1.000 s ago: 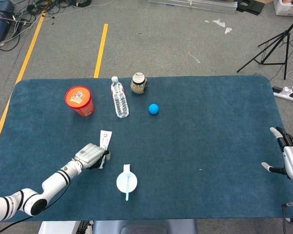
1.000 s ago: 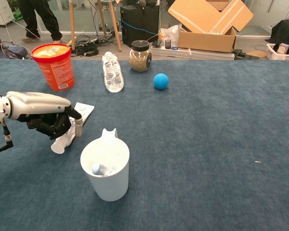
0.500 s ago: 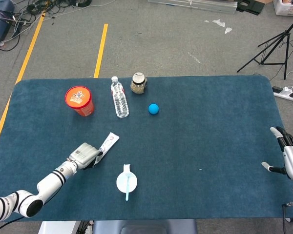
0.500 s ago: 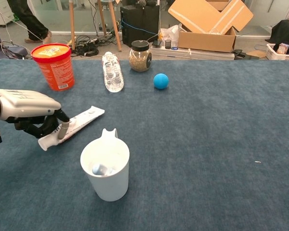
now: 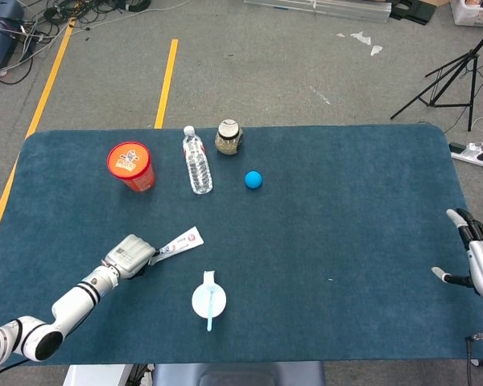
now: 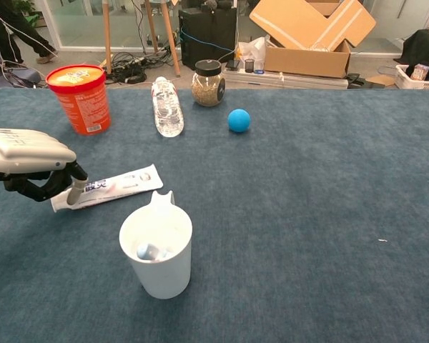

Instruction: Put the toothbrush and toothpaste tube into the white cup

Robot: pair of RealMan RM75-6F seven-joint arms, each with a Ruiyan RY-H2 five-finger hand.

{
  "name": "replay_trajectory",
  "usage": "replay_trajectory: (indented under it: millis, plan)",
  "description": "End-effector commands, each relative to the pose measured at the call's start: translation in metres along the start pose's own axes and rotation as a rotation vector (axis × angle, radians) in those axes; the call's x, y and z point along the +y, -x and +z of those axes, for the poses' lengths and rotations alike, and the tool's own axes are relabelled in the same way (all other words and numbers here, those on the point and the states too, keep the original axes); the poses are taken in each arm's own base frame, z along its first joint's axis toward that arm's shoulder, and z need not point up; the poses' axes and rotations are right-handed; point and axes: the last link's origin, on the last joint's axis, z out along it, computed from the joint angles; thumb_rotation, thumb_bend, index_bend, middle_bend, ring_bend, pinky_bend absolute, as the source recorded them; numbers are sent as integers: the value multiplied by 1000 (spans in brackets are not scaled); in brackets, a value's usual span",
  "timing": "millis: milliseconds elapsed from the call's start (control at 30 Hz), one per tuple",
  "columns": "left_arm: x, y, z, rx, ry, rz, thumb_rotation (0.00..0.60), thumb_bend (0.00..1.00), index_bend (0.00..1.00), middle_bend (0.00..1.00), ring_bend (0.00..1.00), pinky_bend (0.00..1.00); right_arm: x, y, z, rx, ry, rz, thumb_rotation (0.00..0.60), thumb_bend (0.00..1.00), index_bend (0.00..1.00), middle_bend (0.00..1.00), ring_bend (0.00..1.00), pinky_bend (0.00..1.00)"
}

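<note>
Left hand (image 6: 30, 161) grips the cap end of the toothpaste tube (image 6: 118, 184) with fingers curled around it; the tube lies roughly level, flat end pointing right, just far-left of the white cup (image 6: 156, 250). Over the last second the tube has swung from pointing away from the robot to lying almost sideways, and the hand has pulled back left, away from the cup. Can't tell if the tube is off the blue tablecloth (image 5: 346, 209) or dragging on it. Toothbrush (image 5: 211, 304) is already in the cup, head down inside, handle sticking out over the near rim in the head view. So half the task is done; the tube is gripped but not upright and not over the cup, it likely needs lifting and tipping end-down. Right hand (image 5: 479, 261) sits at the far right table edge, fingers spread, holding nothing. Red snack tub (image 5: 131, 166), water bottle (image 5: 197, 161), jar (image 5: 229, 137) and blue ball (image 5: 253, 179) sit along the far side, untouched.
</note>
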Motion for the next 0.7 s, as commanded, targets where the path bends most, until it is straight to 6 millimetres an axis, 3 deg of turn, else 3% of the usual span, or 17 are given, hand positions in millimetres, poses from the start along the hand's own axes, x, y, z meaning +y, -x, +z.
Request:
replay_trajectory:
  millis: [33, 300, 500, 567, 700]
  plan:
    - [-3, 3, 1, -3, -11, 3, 600, 1000, 464, 1000, 1000, 1000, 0, 0, 0, 0, 1, 1, 600, 0, 120, 96, 154, 572]
    - [-17, 5, 2, 16, -54, 37, 600, 1000, 464, 1000, 1000, 1000, 0, 0, 0, -1, 1, 0, 600, 0, 120, 96, 153, 572]
    - [-22, -4, -8, 95, -54, -28, 600, 998, 446, 1000, 1000, 955, 1, 1, 0, -3, 3, -3, 600, 0, 120, 96, 154, 572]
    - [-24, -8, -12, 127, -49, -73, 600, 963, 425, 1000, 993, 936, 0, 1, 1, -6, 3, -6, 600, 0, 120, 96, 153, 572]
    - [-31, -18, -18, 209, -44, -155, 600, 784, 389, 997, 896, 873, 0, 2, 1, -7, 3, -11, 600, 0, 120, 96, 153, 572]
